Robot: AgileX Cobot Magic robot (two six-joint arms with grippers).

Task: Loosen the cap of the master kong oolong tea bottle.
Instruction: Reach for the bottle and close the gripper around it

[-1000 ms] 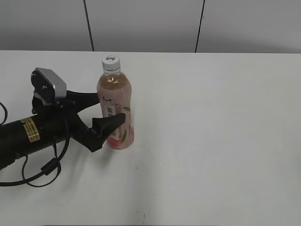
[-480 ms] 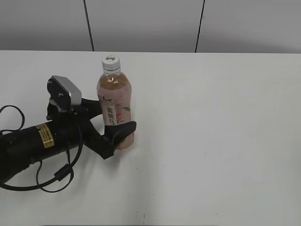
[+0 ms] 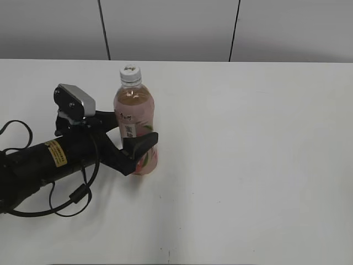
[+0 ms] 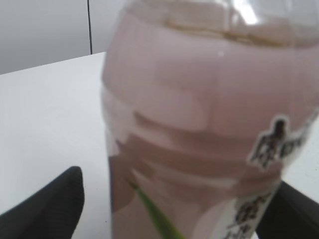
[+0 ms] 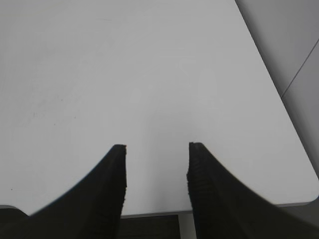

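Note:
The master kong oolong tea bottle [image 3: 134,107] stands upright on the white table, left of the middle. Its white cap [image 3: 130,73] is on the neck. My left gripper [image 3: 135,128] is open, with one finger in front of the label and one behind it, at the bottle's lower half. In the left wrist view the bottle [image 4: 209,109] fills the frame between the two fingers of the left gripper [image 4: 179,199], with a small gap at the left finger; the cap is out of that view. My right gripper [image 5: 157,149] is open and empty over the table's near edge.
The white table [image 3: 248,138] spreads to the right and front of the bottle. A grey panelled wall [image 3: 165,27] stands behind it. A black cable [image 3: 66,204] loops by the left arm. The right wrist view shows the table edge and corner [image 5: 299,189].
My left arm has moved right toward the bottle, so its open fingers now sit further round the bottle's lower half. The bottle has stayed in place.

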